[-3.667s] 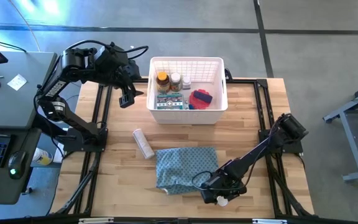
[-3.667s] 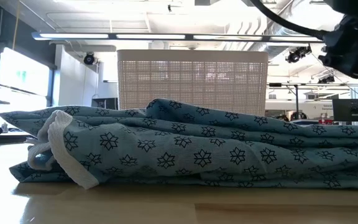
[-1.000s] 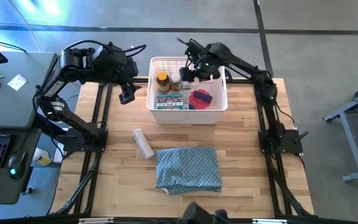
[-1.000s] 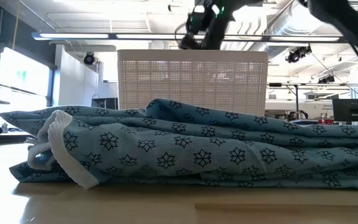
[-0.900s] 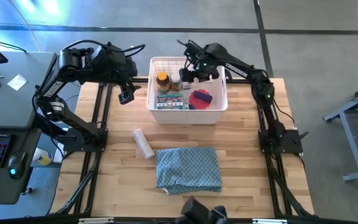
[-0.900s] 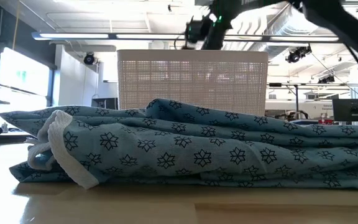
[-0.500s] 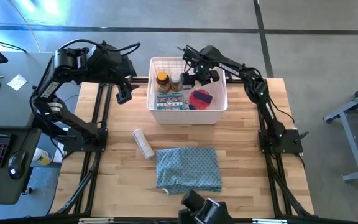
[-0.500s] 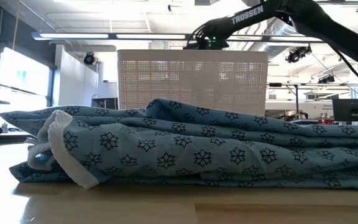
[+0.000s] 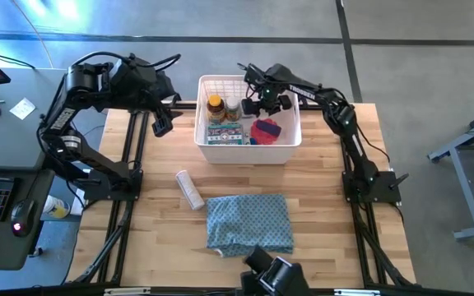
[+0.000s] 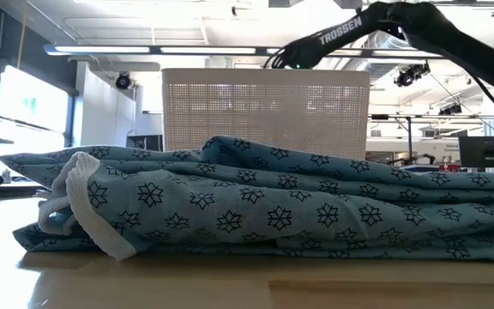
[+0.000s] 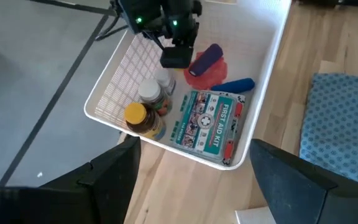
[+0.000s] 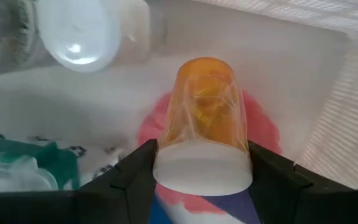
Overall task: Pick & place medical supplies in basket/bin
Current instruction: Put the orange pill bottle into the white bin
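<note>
Two arms up: right gripper (image 9: 261,105) is down inside the white basket (image 9: 290,138) at the table's far edge, fingers clamped on an orange pill vial (image 12: 204,127) with a white cap, held above the pink-red disc (image 9: 263,131) and blue tube (image 11: 234,85). Left gripper (image 9: 161,126) hovers off the basket's left side, holding nothing, fingers spread. Basket also holds an amber bottle (image 9: 214,107), a white bottle (image 9: 233,106) and a first aid packet (image 11: 209,121); a white tube (image 9: 190,189) lies on the table just left of the blue patterned cloth (image 9: 248,222).

Overhead cam down on table, low cam level, both share basket (image 9: 248,115).
</note>
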Robot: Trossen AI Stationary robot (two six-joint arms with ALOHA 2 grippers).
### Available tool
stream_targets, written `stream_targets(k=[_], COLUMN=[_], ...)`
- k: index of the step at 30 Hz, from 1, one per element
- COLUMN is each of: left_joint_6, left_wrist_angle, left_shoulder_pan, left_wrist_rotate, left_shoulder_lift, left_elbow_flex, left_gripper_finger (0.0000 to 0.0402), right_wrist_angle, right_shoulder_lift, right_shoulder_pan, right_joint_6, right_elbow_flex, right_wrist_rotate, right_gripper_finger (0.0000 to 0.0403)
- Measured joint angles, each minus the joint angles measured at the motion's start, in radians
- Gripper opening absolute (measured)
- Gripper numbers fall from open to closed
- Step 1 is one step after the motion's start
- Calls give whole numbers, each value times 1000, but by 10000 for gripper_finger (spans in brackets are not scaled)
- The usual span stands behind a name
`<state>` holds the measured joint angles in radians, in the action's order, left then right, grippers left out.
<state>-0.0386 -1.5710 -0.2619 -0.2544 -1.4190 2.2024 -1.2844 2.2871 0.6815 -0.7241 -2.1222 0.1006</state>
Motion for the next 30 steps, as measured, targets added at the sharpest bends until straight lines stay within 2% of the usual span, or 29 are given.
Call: stream_targets(k=[10,16,30], left_joint_6=[59,116,162], left_wrist_angle=[0,0,0], left_shoulder_pan=[0,0,0], left_wrist_rotate=[6,55,23], left_shoulder_lift=[8,36,48], left_elbow_flex=[0,0,0], left_gripper_finger=[335,335,335], right_wrist_angle=[164,175,197], right_shoulder_lift=[-2,-2,-2], right_shoulder_pan=[-2,-1,-1], right_joint_6=[-38,-15,73], right_elbow_flex=[89,103,104], right_wrist_rotate=[3,-17,-39], right_gripper_finger=[204,204,205])
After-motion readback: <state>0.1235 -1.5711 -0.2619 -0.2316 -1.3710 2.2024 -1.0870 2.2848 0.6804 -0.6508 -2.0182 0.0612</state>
